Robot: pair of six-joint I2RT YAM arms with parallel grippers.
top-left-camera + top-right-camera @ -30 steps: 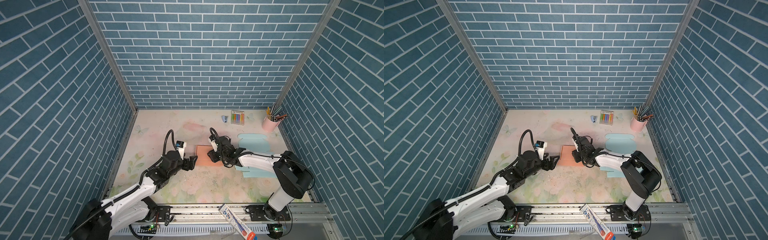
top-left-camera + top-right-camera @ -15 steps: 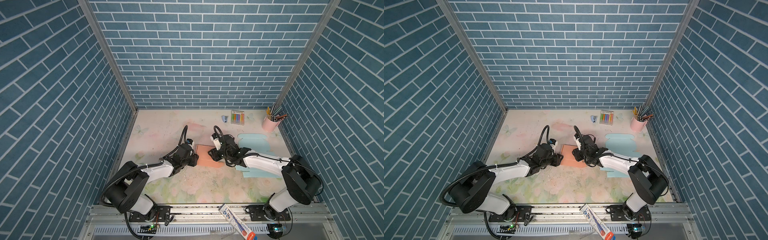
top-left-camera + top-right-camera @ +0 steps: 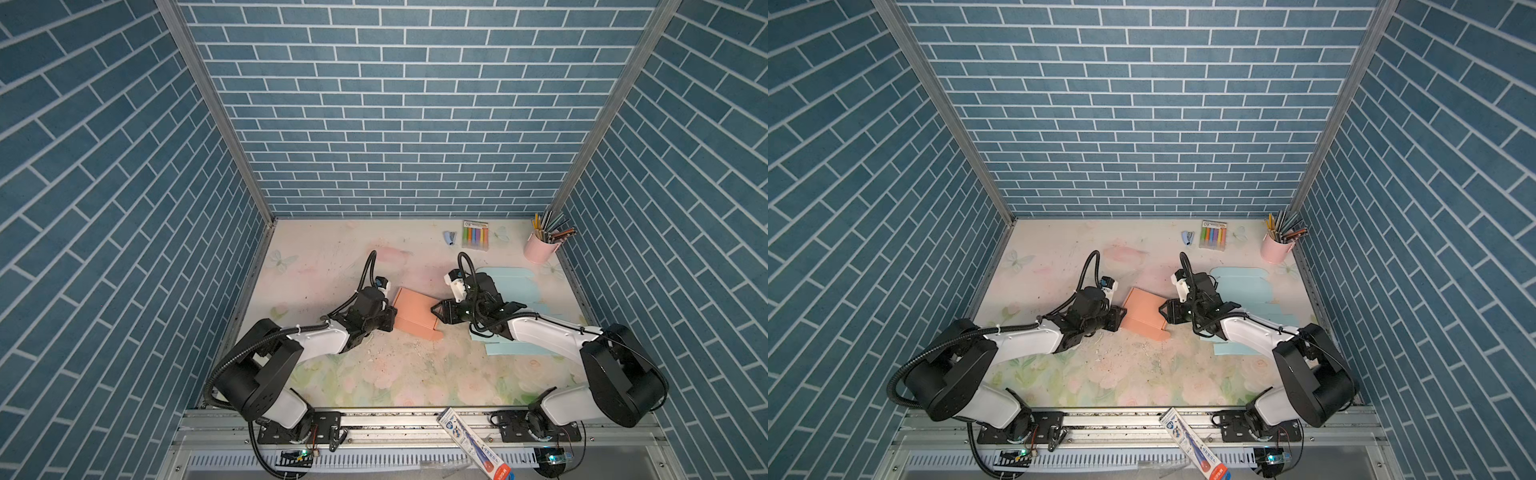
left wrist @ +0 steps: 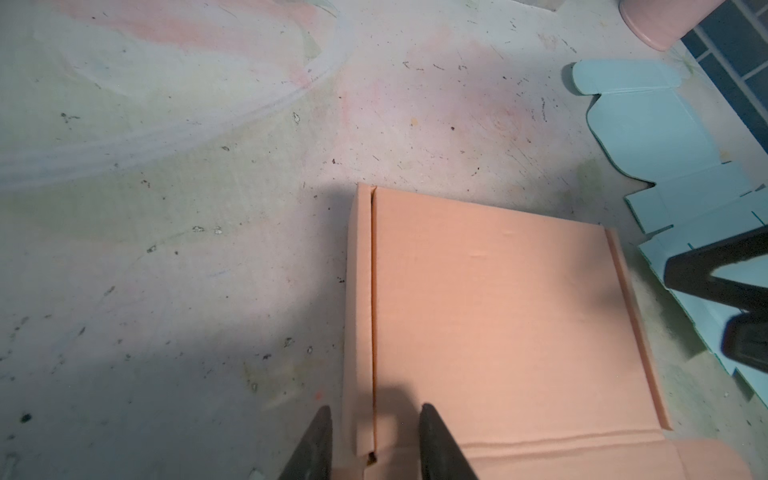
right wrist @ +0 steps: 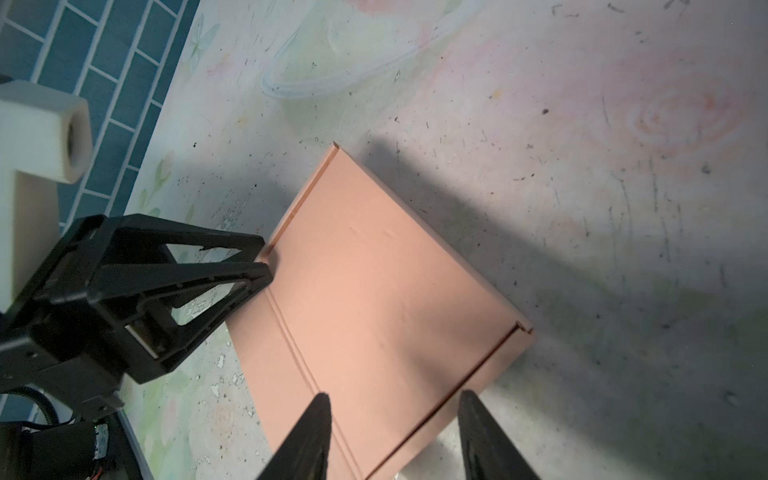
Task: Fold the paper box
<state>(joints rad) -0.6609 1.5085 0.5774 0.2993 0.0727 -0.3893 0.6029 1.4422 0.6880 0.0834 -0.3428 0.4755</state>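
Mid-table, the salmon paper box (image 3: 415,313) sits between 2 grippers: left gripper (image 3: 390,320) with jaws apart astride its left wall, right gripper (image 3: 435,311) with jaws apart over its right edge. Beyond, a flat blue sheet (image 3: 519,286) lies under the right arm, and farther back stands a pink pencil cup (image 3: 538,249).

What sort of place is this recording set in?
Likely a robot test booth dressed as a craft desk: blue brick-pattern walls on three sides, a flowered table, a pink cup of pencils, a pack of markers and an orange paper box.
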